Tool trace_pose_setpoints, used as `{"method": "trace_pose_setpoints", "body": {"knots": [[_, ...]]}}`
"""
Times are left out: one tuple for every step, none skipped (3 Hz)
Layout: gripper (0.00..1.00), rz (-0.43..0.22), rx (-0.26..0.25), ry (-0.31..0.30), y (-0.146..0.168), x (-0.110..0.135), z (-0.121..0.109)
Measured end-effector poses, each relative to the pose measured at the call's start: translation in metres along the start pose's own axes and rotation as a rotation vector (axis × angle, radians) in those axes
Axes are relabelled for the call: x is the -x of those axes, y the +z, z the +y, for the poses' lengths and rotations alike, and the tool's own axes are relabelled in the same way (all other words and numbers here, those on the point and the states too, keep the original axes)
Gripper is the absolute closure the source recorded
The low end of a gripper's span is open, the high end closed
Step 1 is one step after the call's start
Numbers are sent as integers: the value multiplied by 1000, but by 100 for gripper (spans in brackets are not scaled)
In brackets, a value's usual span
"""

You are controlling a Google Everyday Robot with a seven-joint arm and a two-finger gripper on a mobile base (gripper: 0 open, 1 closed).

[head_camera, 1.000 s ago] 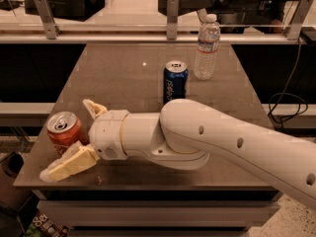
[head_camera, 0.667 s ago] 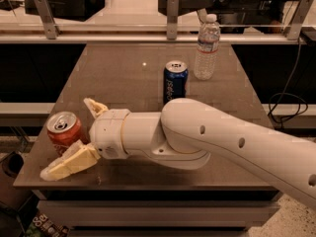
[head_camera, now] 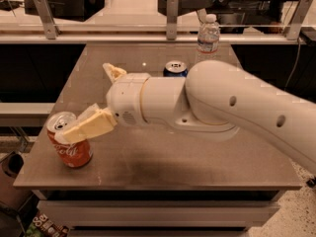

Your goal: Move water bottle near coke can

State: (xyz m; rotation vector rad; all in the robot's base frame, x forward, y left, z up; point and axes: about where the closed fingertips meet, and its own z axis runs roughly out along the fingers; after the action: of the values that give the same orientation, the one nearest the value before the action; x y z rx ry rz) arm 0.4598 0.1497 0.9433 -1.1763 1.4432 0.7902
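Water bottle (head_camera: 208,37) stands upright at the far edge of the surface (head_camera: 173,164), toward the right side, well apart from the coke can (head_camera: 74,154), which stands at the near left corner. A blue can (head_camera: 175,68) is between them, partly hidden behind the white arm (head_camera: 222,102). The gripper (head_camera: 101,100) hangs over the left part of the surface, its fingers (head_camera: 94,125) spread wide and holding nothing. The lower finger overlaps the top of the coke can; whether it touches, I cannot tell.
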Motion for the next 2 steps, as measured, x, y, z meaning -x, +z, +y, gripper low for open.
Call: {"method": "trace_pose_setpoints", "body": {"knots": [[0,15,-79,-30,-37,37,-34],[0,35,-172,-33,-79,65,-73]]}}
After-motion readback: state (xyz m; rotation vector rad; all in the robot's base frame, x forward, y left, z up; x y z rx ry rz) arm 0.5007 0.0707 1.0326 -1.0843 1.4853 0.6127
